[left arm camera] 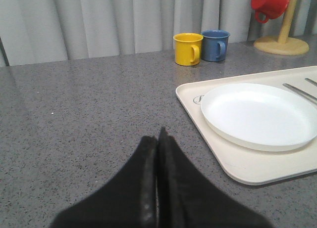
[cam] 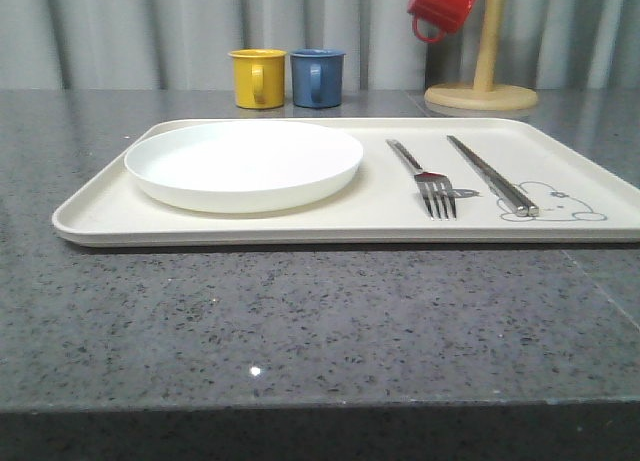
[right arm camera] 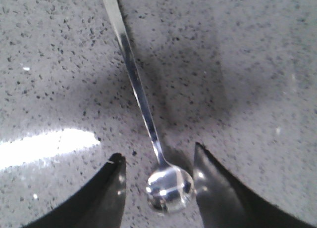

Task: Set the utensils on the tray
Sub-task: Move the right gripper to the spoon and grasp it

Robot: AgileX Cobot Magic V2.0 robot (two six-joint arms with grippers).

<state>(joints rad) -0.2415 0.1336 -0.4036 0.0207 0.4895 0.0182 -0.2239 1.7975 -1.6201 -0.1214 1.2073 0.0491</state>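
1. I'm working the last utensil: fork point(cam: 432, 183) and chopsticks point(cam: 492, 175) are already lying on the tray point(cam: 100, 216), beside the plate point(cam: 243, 163). The spoon point(right arm camera: 141, 97) is lying off the tray, on the counter point(right arm camera: 237, 65).
2. R gripper point(right arm camera: 158, 181) is hanging right over the spoon, fingers about half open, gripping nothing. Bowl is sitting between the fingertips, a bit nearer the one finger point(right arm camera: 111, 186) than the other; handle is running away from the gripper.
3. Can't tell if the tips are touching the counter yet.
4. Next, I reckon: drop, close on the neck by the bowl. Thin, flat metal, so prob a slippery pinch.
5. L gripper point(left arm camera: 158, 139) is idling over the counter beside the tray, fingers pressed together, empty.
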